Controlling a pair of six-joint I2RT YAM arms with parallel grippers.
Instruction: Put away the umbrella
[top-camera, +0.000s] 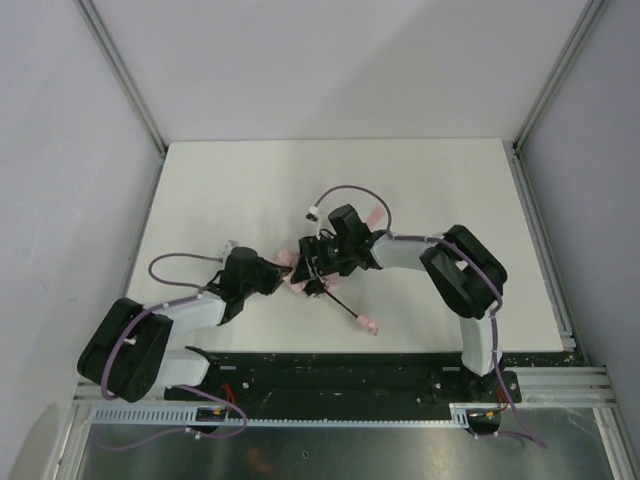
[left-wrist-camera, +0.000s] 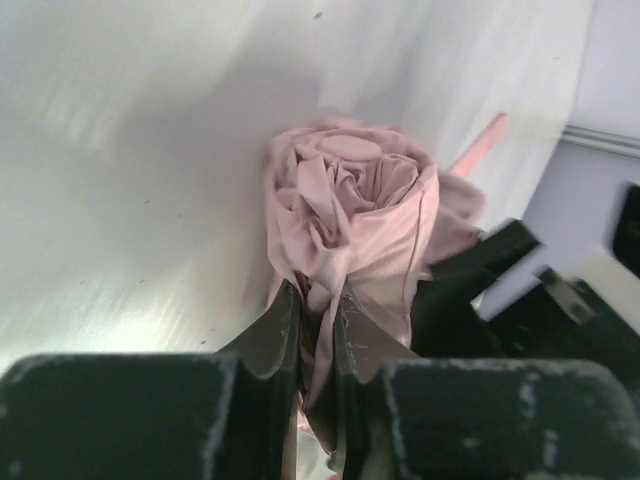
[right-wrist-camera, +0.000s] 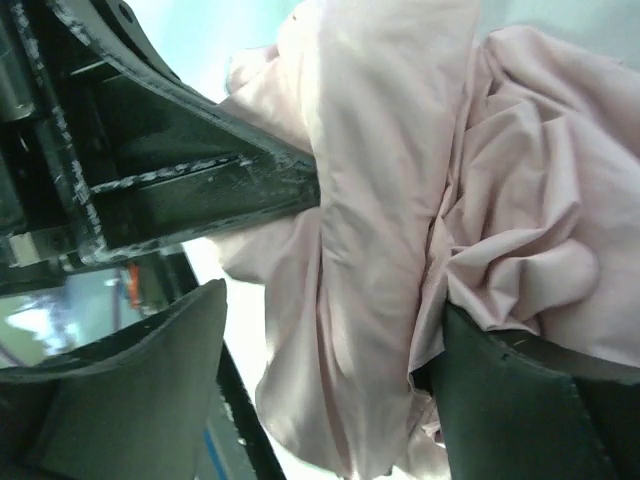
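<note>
Left gripper (left-wrist-camera: 318, 312) pinches fold of umbrella (left-wrist-camera: 350, 200), likely to hold canopy bundled. Right gripper (right-wrist-camera: 325, 370) jaws wide, straddling loose fabric. Umbrella at centre of table (top-camera: 220, 180), handle (top-camera: 367, 324) toward near edge.

Left wrist: you only get the top of the umbrella (left-wrist-camera: 350, 200). The fabric pinched in the left gripper (left-wrist-camera: 318, 312) drops out of sight between the fingers (left-wrist-camera: 278, 335), which the bottom edge cuts off. The dark hardware at right (left-wrist-camera: 480, 270) is blurred, can't tell what part it is.

Right wrist: cloth runs off the top and right edges and part-covers one finger (right-wrist-camera: 520, 400) of the right gripper (right-wrist-camera: 330, 400).

Shaft (top-camera: 345, 308) and handle (top-camera: 368, 323) are hidden in both wrist views.

Top view: both grippers cover the canopy, so you see only pink scraps. Rib tips are too small to tell.
</note>
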